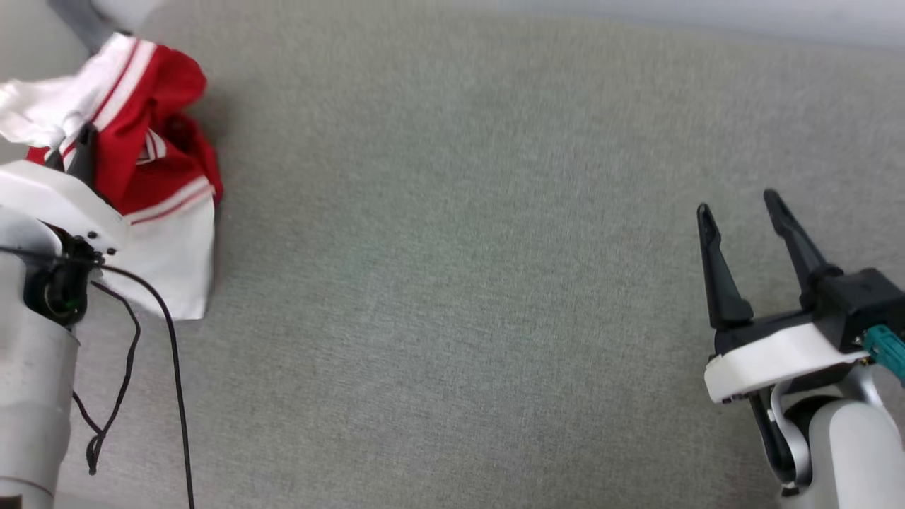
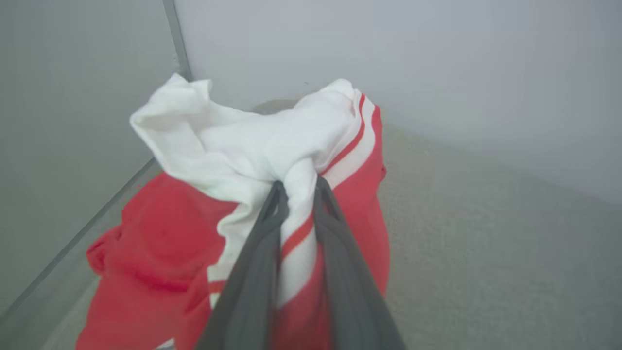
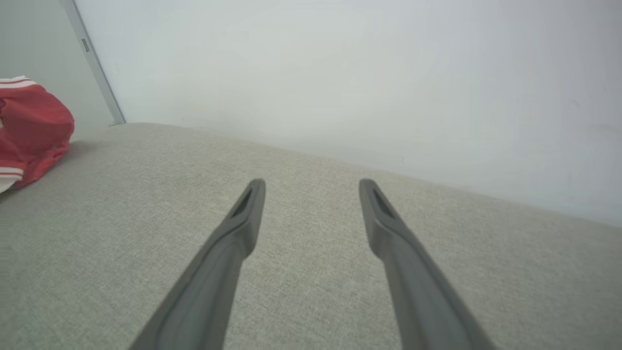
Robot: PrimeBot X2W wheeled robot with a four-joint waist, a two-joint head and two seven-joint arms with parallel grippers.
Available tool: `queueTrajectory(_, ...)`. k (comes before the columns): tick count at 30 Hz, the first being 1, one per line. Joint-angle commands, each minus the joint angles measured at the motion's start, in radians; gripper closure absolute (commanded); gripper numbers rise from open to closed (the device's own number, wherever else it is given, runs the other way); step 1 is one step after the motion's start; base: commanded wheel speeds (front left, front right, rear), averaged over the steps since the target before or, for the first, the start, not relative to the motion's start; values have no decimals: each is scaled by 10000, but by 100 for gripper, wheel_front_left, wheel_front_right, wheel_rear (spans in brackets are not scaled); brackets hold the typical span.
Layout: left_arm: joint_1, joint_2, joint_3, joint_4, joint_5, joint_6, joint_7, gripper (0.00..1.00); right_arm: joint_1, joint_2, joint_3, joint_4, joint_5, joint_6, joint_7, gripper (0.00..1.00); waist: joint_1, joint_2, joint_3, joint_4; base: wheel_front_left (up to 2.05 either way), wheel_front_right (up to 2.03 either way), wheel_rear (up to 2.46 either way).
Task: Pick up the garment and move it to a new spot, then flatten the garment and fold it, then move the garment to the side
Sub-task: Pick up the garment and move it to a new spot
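The garment (image 1: 152,162) is a bunched red shirt with white sleeves and red-and-white stripe trim, lying at the far left of the grey cloth surface (image 1: 459,283). My left gripper (image 2: 300,185) is shut on a fold of its white striped sleeve, the cloth pinched between the two dark fingers. In the head view the left gripper (image 1: 74,152) is half buried in the cloth. The garment (image 3: 31,133) also shows at the left edge of the right wrist view. My right gripper (image 1: 739,206) hovers open at the right, nothing between its fingers (image 3: 250,204).
A pale wall (image 3: 340,73) rises behind the surface, with a grey corner post (image 3: 95,68) at the far left. Black cables (image 1: 152,332) hang from my left forearm over the surface's near left part.
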Motion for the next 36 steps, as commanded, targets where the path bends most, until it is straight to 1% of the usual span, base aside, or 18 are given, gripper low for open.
queueTrajectory(1, 247, -27, -77, -136, 164, 14, -527, 100, 198, 0, -29, 68, 100, -7, -67, 0, 0, 0, -615, 20, 0, 0, 0)
queueTrajectory(4, 452, -136, -191, -478, 483, 78, -1550, 100, 404, 0, -107, 191, 234, -7, -162, 0, 0, 0, -1054, -21, 0, 0, 0)
queueTrajectory(7, 689, -314, -259, -1026, 750, 256, -2131, 100, 636, 0, -193, 270, 341, -7, -210, 0, 0, 0, -1451, -90, 0, 0, 0)
queueTrajectory(12, 1296, -733, -432, -2522, 1225, 556, -2424, 100, 990, 0, -316, 325, 504, -7, -233, 0, 0, 0, -1952, -370, 0, 0, 0)
queueTrajectory(16, 1969, -1130, -750, -3693, 1403, 664, -2435, 100, 1179, 0, -307, 360, 622, -7, -226, 0, 0, 0, -2214, -849, 0, 0, 0)
queueTrajectory(19, 2368, -1403, -1202, -4493, 1549, 670, -2194, 100, 1304, 0, -303, 289, 707, -7, -210, 0, 0, 0, -2261, -1273, 0, 0, 0)
queueTrajectory(23, 2853, -1944, -1990, -5386, 1587, 560, -1706, 100, 1390, 0, -301, 223, 764, -7, -221, 0, 0, 0, -2180, -1898, 0, 0, 0)
queueTrajectory(28, 3353, -2569, -3175, -6034, 1708, 381, -1092, 100, 1356, 3, -259, 201, 961, -5, -280, 0, 0, 0, -1868, -2669, 0, 0, 0)
queueTrajectory(31, 3677, -2790, -3938, -6104, 1745, 257, -617, 100, 1338, 2, -295, 186, 1024, -7, -336, 0, 0, 0, -1625, -3006, 0, 0, 0)
queueTrajectory(33, 3915, -2828, -4619, -5984, 1767, 158, -141, 100, 1343, 5, -340, 168, 1052, -5, -373, 0, 0, 0, -1450, -3142, 0, 0, 0)
queueTrajectory(36, 4246, -2787, -5643, -5947, 1774, 47, 305, 100, 1334, 2, -305, 209, 1115, -5, -448, 0, 0, 0, -1263, -3300, 0, 0, 0)
